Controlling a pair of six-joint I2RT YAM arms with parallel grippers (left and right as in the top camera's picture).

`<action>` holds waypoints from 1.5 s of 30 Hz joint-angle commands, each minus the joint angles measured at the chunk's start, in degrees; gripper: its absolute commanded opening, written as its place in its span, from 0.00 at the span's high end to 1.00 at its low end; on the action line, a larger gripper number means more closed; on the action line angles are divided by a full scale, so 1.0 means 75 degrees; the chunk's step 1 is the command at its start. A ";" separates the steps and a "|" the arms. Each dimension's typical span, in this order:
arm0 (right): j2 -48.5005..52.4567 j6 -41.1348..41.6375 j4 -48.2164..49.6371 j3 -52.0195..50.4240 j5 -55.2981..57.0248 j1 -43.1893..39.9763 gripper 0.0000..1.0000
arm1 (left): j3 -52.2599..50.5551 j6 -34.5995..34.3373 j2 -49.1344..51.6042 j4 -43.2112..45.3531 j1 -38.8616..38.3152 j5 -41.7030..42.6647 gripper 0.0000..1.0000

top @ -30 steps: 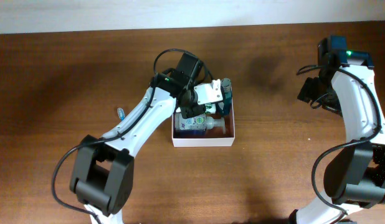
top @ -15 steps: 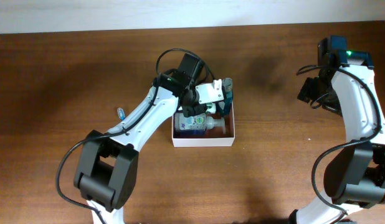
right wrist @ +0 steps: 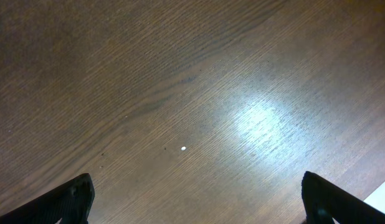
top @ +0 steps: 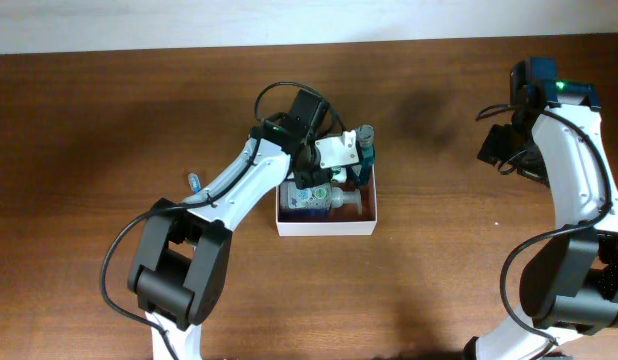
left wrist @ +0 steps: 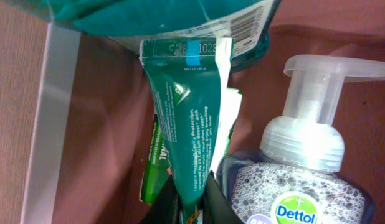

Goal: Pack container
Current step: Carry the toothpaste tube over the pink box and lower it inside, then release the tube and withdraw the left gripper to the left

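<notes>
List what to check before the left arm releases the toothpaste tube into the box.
1. Grip: ok. The left end effector is shut on the toothpaste tube.
2. Tube inside the container: ok. The reddish-brown floor is behind it and the white wall is to one side.
3. Tube resting on the floor: cannot tell from either view.
4. Clearance to neighbours: cannot tell. The Dettol pump bottle and the teal bottle sit very close, and contact is unclear.
5. Right end effector out of the way: ok. It is open over bare table, far from the container.
</notes>
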 commanded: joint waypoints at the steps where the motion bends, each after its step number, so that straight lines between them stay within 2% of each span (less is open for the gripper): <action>1: -0.0044 0.0052 0.0003 -0.0029 0.0090 -0.0023 0.01 | 0.0058 0.0149 0.0017 0.0047 0.0087 0.0140 0.95; 2: -0.0044 0.0052 0.0003 -0.0029 0.0093 -0.0023 0.01 | 0.0058 0.0146 0.0017 0.0047 0.0090 0.0140 0.90; 4: -0.0044 0.0052 0.0003 -0.0029 0.0090 -0.0023 0.01 | 0.0058 0.0143 0.0017 0.0044 0.0093 0.0140 0.63; 8: -0.0044 0.0052 0.0003 -0.0029 0.0093 -0.0023 0.01 | 0.0061 0.0082 0.0017 0.0047 0.0105 0.0146 0.54; 18: -0.0044 0.0052 0.0000 -0.0029 0.0093 -0.0023 0.02 | 0.0271 0.0050 -0.0149 -0.0055 0.0108 0.0140 0.53; 25: -0.0044 0.0052 0.0003 -0.0029 0.0093 -0.0023 0.01 | 0.0595 -0.0944 -0.1093 -0.0102 0.0251 0.0140 0.53; 30: -0.0044 0.0052 0.0000 -0.0029 0.0090 -0.0023 0.01 | 0.0595 -0.2305 -0.1810 -0.0221 0.0784 0.0140 0.53; 34: -0.0044 0.0052 0.0003 -0.0029 0.0090 -0.0023 0.01 | 0.0592 -0.4468 -0.1923 -0.0632 0.1565 0.0082 0.54; 36: -0.0044 0.0052 0.0000 -0.0029 0.0093 -0.0023 0.01 | 0.0589 -0.5613 -0.1871 -0.1139 0.2017 -0.0379 0.54; 37: -0.0044 0.0052 0.0003 -0.0029 0.0090 -0.0023 0.01 | 0.0536 -0.6499 -0.1813 -0.1545 0.2352 -0.0761 0.52; 38: -0.0044 0.0052 0.0003 -0.0029 0.0093 -0.0023 0.01 | 0.0487 -0.6854 -0.1781 -0.1714 0.2521 -0.0909 0.50; 40: -0.0044 0.0052 0.0000 -0.0029 0.0090 -0.0023 0.01 | 0.0323 -0.7236 -0.1716 -0.1906 0.2801 -0.1072 0.46; 45: -0.0044 0.0052 0.0003 -0.0029 0.0090 -0.0023 0.01 | -0.0600 -0.7734 -0.1690 -0.1938 0.3197 -0.1072 0.47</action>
